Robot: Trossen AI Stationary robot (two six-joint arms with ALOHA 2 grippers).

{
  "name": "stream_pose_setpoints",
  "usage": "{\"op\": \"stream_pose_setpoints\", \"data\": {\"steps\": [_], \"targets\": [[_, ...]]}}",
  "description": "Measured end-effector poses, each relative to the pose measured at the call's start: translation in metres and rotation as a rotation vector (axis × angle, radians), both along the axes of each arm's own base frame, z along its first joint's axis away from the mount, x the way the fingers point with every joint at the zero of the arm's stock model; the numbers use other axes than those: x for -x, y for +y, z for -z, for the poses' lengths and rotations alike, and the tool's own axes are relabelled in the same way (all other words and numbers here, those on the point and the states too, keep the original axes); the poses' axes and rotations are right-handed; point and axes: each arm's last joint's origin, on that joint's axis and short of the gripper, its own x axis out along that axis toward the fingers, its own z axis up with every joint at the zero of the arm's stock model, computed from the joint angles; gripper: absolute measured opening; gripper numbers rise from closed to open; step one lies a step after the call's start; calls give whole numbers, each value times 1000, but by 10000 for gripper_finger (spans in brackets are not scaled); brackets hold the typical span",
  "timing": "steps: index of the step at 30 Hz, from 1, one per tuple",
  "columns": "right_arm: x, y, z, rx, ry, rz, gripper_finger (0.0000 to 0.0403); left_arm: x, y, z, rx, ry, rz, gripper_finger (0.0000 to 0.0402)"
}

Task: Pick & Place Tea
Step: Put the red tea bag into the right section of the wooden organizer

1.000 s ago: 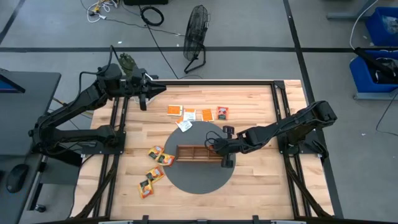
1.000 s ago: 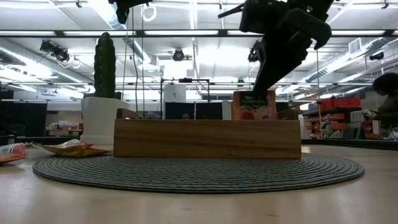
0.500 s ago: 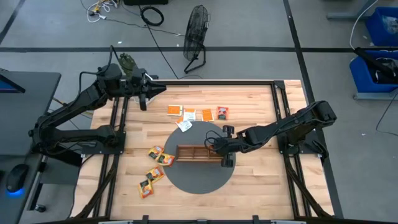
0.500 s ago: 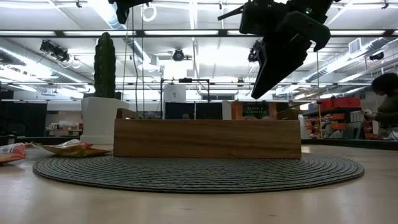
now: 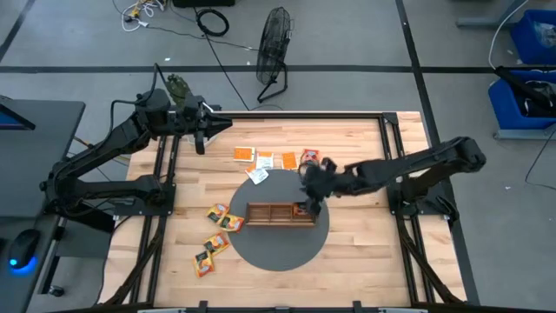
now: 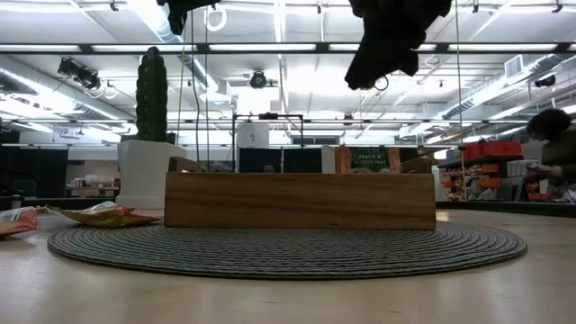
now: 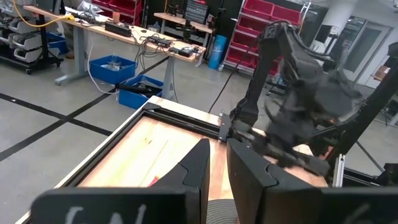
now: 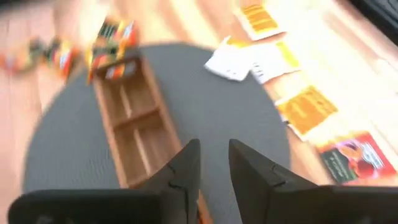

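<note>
A long wooden tray point(image 5: 280, 214) lies on a round grey mat point(image 5: 276, 252). One tea sachet point(image 6: 366, 160) stands in the tray's right end, its dark printed top showing above the wall. More tea lies flat on the table: a row at the far side point(image 5: 264, 160), a red-and-green sachet point(image 8: 354, 158), and a group left of the mat point(image 5: 215, 233). My right gripper point(image 8: 213, 163) hangs open above the mat, near the tray's right end point(image 5: 309, 193), with nothing between its fingers. My left gripper point(image 5: 221, 125) waits high at the far left, fingers a little apart point(image 7: 217, 165).
Dark frame rails point(image 5: 391, 156) run along the table's left and right sides. A plant in a white pot point(image 6: 148, 153) stands at the far left corner. A floor fan point(image 5: 274, 48) stands beyond the far edge. A person point(image 6: 560, 144) shows in the room behind.
My right gripper has opened and let go of the standing sachet, which has dropped deeper into the tray's right end. The gripper has then risen, rolled about its own line, and drawn toward the table's far edge.
</note>
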Motion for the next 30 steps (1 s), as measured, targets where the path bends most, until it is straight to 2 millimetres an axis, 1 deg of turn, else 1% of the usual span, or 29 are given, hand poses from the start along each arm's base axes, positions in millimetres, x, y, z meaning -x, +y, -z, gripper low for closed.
{"op": "stream_pose_setpoints", "data": {"steps": [3, 5, 10, 13, 16, 19, 22, 26, 28, 30], "targets": [[8, -15, -6, -81, -40, 93, 91, 0, 0, 0, 0, 0, 0, 57], [13, -24, -10, -140, -72, 114, 91, 0, 0, 0, 1, 2, 0, 57], [26, -35, -38, -212, -279, 122, 91, 0, 0, 0, 2, 3, 0, 57], [40, -42, -35, -253, -351, 206, 91, 0, 0, 1, 3, 5, 0, 57], [57, -47, -18, -354, -434, 311, 91, 0, 0, 1, 2, 5, 0, 57], [73, -47, 7, -509, -512, 415, 91, 0, 0, 1, 2, 5, 0, 57], [85, -49, 31, -662, -591, 594, 91, 0, 0, 1, 2, 5, 0, 57], [96, -51, 66, -861, -624, 892, 91, 0, 0, 1, 2, 5, 0, 57], [98, -52, 78, -909, -620, 977, 91, 0, 0, 1, 2, 5, 0, 57], [98, -53, 86, -920, -604, 1018, 91, 0, 0, 1, 2, 5, 0, 57]]}}
